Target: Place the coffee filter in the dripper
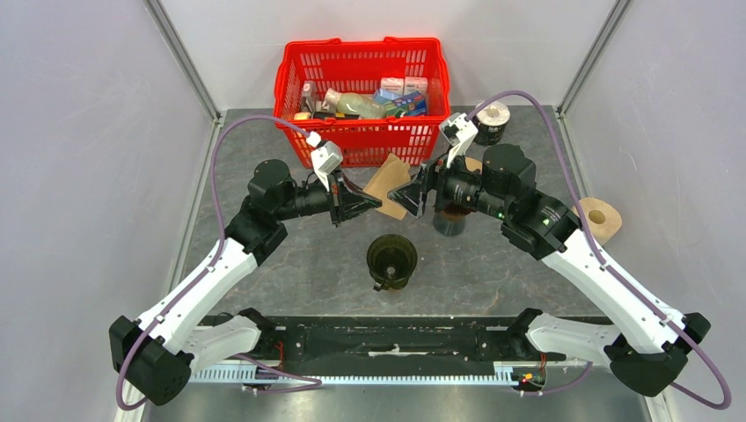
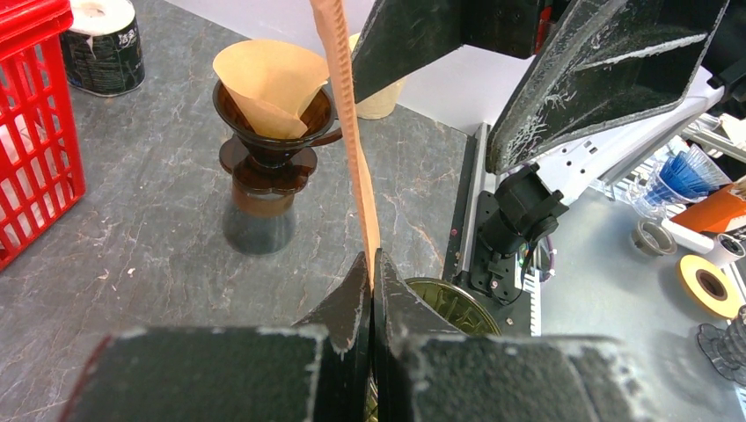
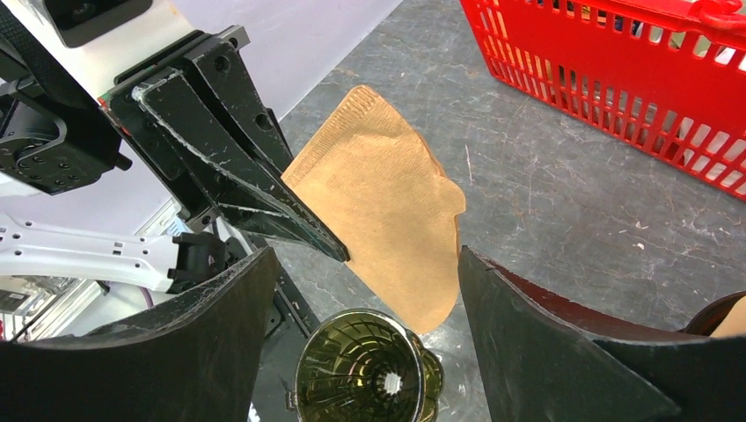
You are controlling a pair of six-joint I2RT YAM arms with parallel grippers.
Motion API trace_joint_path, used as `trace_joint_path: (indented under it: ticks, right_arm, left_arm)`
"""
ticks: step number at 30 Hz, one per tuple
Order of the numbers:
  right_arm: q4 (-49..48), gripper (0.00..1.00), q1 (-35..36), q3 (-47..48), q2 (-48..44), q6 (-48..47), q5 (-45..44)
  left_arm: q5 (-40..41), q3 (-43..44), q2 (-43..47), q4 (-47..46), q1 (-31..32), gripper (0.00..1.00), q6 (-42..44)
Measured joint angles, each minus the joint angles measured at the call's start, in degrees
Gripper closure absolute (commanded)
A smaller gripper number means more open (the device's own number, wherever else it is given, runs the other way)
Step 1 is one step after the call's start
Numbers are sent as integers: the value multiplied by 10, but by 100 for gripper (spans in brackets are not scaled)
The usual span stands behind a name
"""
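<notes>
My left gripper (image 1: 362, 205) is shut on a flat brown paper coffee filter (image 1: 389, 183) and holds it in the air, above and behind the empty olive-tinted dripper (image 1: 391, 259). In the left wrist view the filter (image 2: 348, 114) is edge-on, pinched between the closed fingertips (image 2: 362, 280), with the dripper (image 2: 450, 303) below. My right gripper (image 1: 413, 195) is open and faces the filter from the right. In the right wrist view the filter (image 3: 387, 198) hangs ahead of its spread fingers (image 3: 220, 325), just above the dripper (image 3: 369, 374).
A red basket (image 1: 362, 141) of groceries stands at the back. A second brown dripper with a filter in it (image 2: 273, 114) stands under my right arm. A dark roll (image 1: 493, 123) and a paper roll (image 1: 603, 220) lie on the right.
</notes>
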State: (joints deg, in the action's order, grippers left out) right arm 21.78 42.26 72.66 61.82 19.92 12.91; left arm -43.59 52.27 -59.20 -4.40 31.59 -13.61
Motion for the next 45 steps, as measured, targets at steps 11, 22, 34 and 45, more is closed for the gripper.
trace_joint_path:
  ticks: [11,22,34,45]
  right_arm:
    - [-1,18,0,0,0,2,31]
    - [-3,20,0,0,21,-9,31]
    - [-7,29,0,0,27,-24,28]
    - [-12,40,0,0,27,-46,2]
  left_arm:
    - [2,0,-1,0,0,98,0]
    - [-2,0,-2,2,0,98,0]
    - [-7,0,4,0,0,98,2]
    - [-30,-2,10,-3,0,98,7]
